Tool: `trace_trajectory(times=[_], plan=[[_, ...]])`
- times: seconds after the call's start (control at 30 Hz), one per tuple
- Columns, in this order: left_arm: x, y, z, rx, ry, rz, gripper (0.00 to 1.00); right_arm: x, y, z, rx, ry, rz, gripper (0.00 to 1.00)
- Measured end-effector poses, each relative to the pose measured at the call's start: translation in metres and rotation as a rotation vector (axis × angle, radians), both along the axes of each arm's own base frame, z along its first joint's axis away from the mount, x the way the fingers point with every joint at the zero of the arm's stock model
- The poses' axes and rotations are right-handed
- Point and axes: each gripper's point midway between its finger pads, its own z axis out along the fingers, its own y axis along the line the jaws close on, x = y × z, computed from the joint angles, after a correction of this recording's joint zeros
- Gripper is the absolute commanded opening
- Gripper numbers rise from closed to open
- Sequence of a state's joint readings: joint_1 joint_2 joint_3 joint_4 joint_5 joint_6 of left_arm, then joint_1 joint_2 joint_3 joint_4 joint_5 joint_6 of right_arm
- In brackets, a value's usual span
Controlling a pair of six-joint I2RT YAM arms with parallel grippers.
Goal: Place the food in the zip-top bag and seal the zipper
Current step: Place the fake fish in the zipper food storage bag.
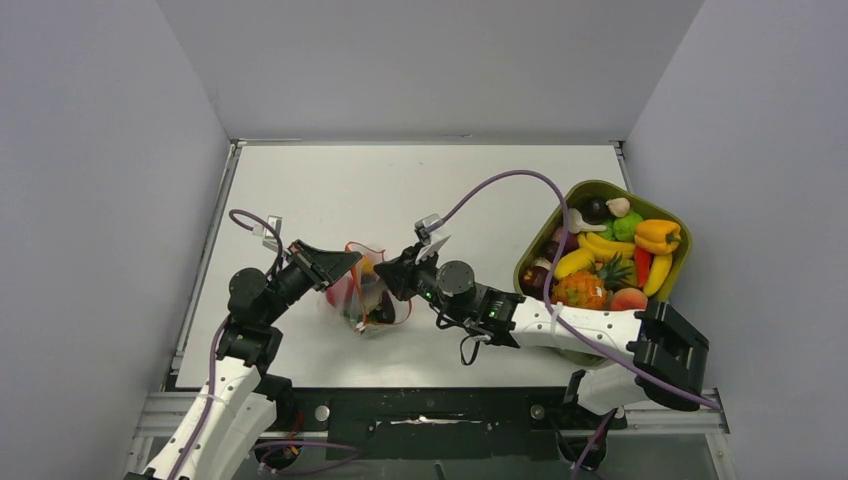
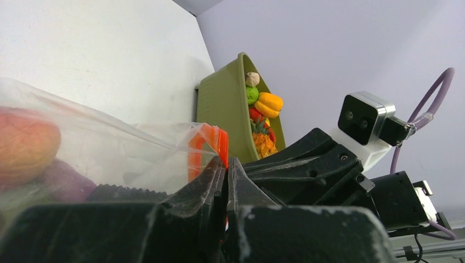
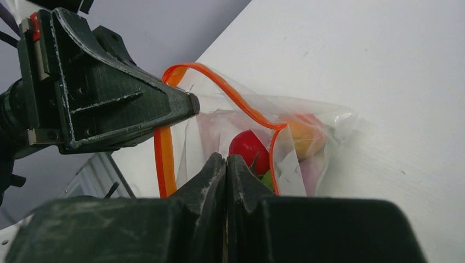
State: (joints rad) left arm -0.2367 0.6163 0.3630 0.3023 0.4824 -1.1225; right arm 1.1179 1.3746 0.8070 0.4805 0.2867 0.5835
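1. Left pincer [image 2: 225, 164], pressed together, pinches the zipper [image 2: 207, 143].
2. Right pincer [image 3: 226, 160], also pressed together, sits at the zip-top bag [image 3: 312, 123] mouth.
3. The bag holds food [image 3: 248, 146] and stands on the surface [image 1: 400, 190], well apart from the olive tub [image 2: 219, 109].

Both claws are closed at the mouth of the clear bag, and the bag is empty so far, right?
Not empty. The right wrist view shows a red piece and an orange piece inside the zip-top bag. The rest holds: the left gripper and right gripper are both closed at its mouth.
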Motion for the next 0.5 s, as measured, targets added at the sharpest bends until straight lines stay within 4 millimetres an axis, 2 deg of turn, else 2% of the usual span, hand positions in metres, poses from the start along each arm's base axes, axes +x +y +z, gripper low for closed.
trace_trajectory(times=[0.17,0.3,0.5], plan=[[0.0,0.0,-0.002,0.004,0.0,0.0,0.0,-0.004,-0.002,-0.014,-0.076,0.083,0.006,0.0],[0.0,0.0,-0.003,0.016,-0.005,-0.003,0.0,0.007,-0.009,-0.019,-0.116,0.142,-0.032,0.0],[0.0,-0.003,-0.007,0.027,-0.005,-0.02,0.0,0.02,-0.002,-0.028,-0.142,0.186,-0.049,0.0]])
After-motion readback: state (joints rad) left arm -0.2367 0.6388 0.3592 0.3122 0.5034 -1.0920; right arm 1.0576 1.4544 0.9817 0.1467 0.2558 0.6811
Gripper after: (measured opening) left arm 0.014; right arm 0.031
